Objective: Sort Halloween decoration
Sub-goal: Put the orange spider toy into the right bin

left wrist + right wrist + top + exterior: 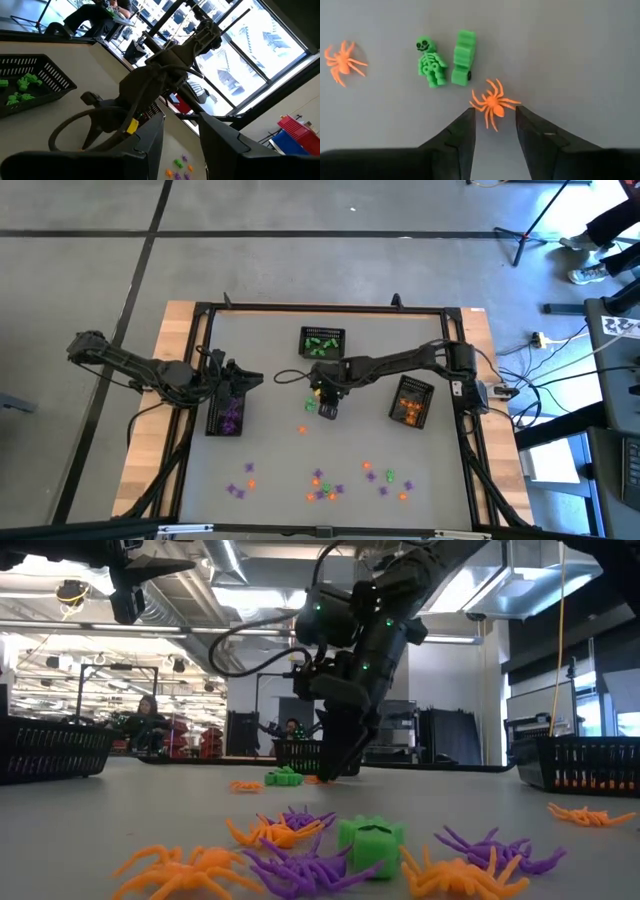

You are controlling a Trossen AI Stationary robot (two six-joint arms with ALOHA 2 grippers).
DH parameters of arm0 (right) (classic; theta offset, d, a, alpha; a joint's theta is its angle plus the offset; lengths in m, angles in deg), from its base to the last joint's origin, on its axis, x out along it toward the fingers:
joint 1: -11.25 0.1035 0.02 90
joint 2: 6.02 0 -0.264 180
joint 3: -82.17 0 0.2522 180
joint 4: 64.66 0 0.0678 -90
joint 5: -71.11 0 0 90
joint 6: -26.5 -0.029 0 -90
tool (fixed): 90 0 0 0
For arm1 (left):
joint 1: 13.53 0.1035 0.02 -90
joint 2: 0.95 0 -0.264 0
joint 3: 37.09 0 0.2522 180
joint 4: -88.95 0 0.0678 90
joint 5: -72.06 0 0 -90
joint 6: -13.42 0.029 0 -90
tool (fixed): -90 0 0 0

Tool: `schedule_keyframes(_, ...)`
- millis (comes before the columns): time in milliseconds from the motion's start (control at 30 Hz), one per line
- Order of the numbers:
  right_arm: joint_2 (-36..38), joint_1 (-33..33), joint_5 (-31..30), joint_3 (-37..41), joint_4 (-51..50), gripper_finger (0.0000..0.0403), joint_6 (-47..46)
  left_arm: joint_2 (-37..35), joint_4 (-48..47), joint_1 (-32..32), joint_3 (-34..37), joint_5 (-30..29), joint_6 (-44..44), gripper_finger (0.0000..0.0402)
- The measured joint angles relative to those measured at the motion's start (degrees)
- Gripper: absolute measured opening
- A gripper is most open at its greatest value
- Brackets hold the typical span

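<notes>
Right now your orange spider lies on the grey surface, just ahead of the right gripper, whose fingers stand apart and hold nothing. Beside it lie a green skeleton and a green block. Your left gripper hangs half-open and empty over the purple basket.

No readable text, labels or numbers anywhere.
</notes>
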Motion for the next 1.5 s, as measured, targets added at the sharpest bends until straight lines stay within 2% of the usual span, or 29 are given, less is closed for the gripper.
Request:
schedule_keyframes(167, -0.22, 0.40, -1.02, 0.02, -0.08, 0.0121, 0.46, 0.02, -0.05, 0.00, 0.00, 0.02, 0.13, 0.0116)
schedule_keyframes(500, -0.63, 0.25, 0.61, -2.30, -1.94, 0.0007, 0.46, 0.02, -0.79, 0.00, 0.00, 0.01, 0.15, 0.0116)
schedule_keyframes(700, -0.92, 0.40, 1.38, -6.66, -7.27, 0.0006, 1.94, 0.02, -1.40, 0.00, 0.00, 0.00, 0.13, 0.0116)
schedule_keyframes(867, -0.88, 0.36, 2.00, -11.72, -15.74, 0.0003, 3.84, 0.02, -1.51, 0.02, 0.00, 0.00, 0.15, 0.0116)
schedule_keyframes(1000, 0.54, 0.35, 5.05, -15.29, -20.21, 0.0002, 5.16, 0.01, -1.53, 0.02, 0.00, 0.00, 0.16, 0.0116)
schedule_keyframes(1167, 6.99, 0.35, 5.14, -15.85, -21.75, 0.0001, 5.31, 0.02, -1.57, 0.02, 0.00, 0.00, 0.17, 0.0116)
schedule_keyframes(1300, 13.24, -0.05, 2.06, -15.62, -25.42, 0.0002, 5.34, 0.01, -1.74, 0.01, 0.01, -0.02, 0.17, 0.0116)
schedule_keyframes(1500, 24.36, -0.10, -2.16, -7.87, -27.52, 0.0001, 4.29, 0.02, -2.33, 0.02, 0.02, -0.03, 0.17, 0.0116)
